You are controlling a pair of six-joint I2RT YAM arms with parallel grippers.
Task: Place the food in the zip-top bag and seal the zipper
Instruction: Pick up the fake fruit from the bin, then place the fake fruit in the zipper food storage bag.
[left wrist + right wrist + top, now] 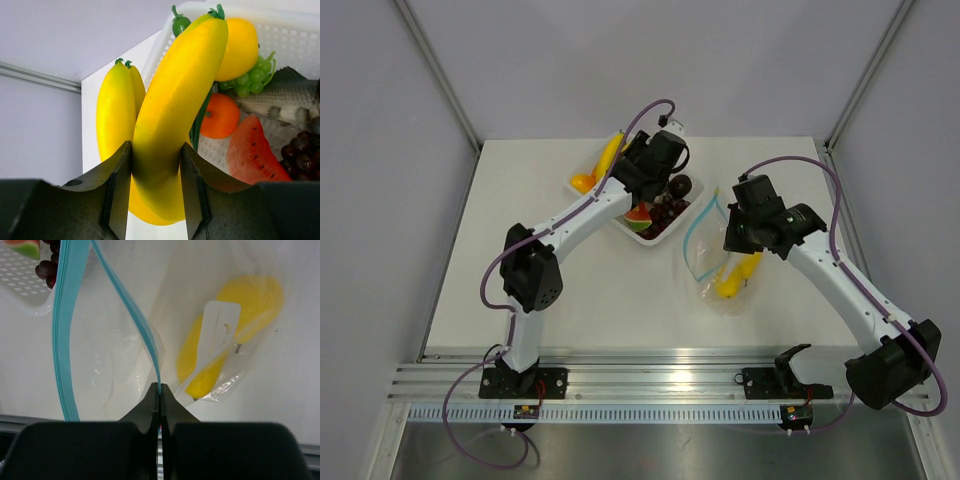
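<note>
Nearest the bases: right gripper [160, 392], jaws pinched shut on one lip of the zipper [62, 340], holding the mouth of the one zip-top bag [115, 365] agape in a blue loop; bag's mouth held up well above the table [520, 300], turned far and left; inside, toward the near closed end, two yellow pieces [250, 300] as far as can be told, plus one white card [220, 330]. Just beside that mouth: one white tray [300, 35]; in it one orange [220, 115], one watermelon slice [252, 150], one green grape bunch [250, 80], one dark grape bunch [300, 150]. Farthest: left gripper [156, 165] clamped on the lower part of one banana [175, 100], long axis straight out from the jaws, stem away; second banana [114, 115] just beside, outside the jaws. Judged next: carry right and nearer to the open loop, end-first; left arm the carrier, right arm nearer the bag.
</note>
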